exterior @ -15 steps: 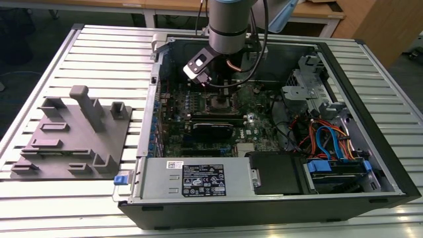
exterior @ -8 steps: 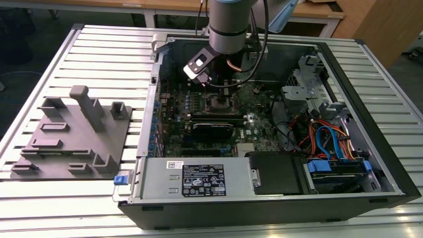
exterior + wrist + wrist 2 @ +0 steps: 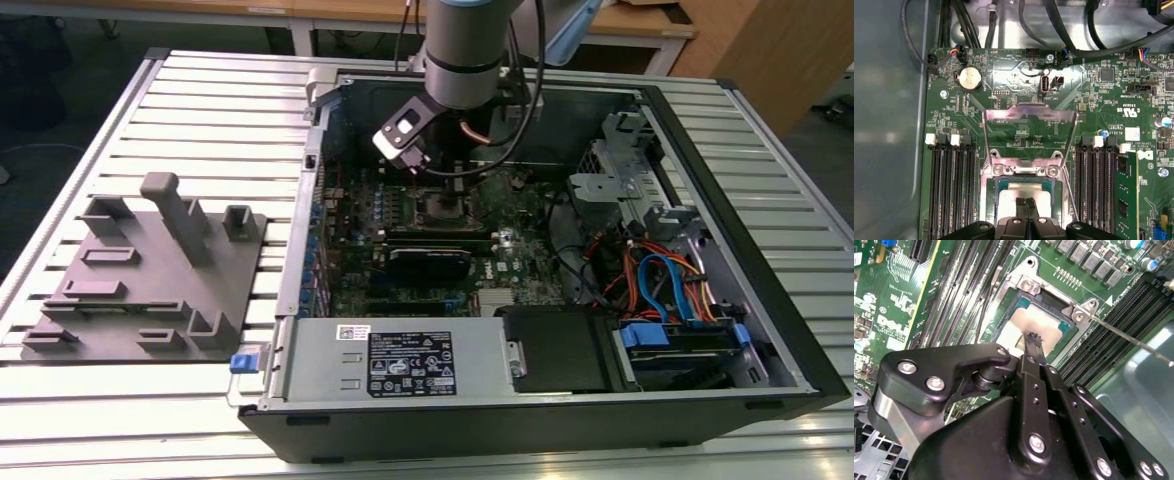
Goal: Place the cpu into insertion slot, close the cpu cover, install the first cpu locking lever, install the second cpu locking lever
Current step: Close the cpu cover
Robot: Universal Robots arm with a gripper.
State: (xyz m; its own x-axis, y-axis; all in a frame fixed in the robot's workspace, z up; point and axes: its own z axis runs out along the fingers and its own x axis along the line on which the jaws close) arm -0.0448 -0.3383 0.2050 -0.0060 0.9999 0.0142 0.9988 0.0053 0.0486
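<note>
Aluminium slatted tabletop (image 3: 200, 100), wooden desk (image 3: 654, 20) behind | cpu (image 3: 1015, 188) in insertion slot (image 3: 999, 186), just beneath claw (image 3: 1026, 201) tips | claw fingers pressed together, holding nothing

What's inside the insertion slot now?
The cpu, silvery top up, sits in the insertion slot. The gripper, shut, covers part of it; what lies under the chip is hidden.

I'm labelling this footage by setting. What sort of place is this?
Likely a robotics lab workbench: a robot arm reaches into an open computer case lying on a slatted metal table, with a grey fixture plate beside it and wooden desks behind.
</note>
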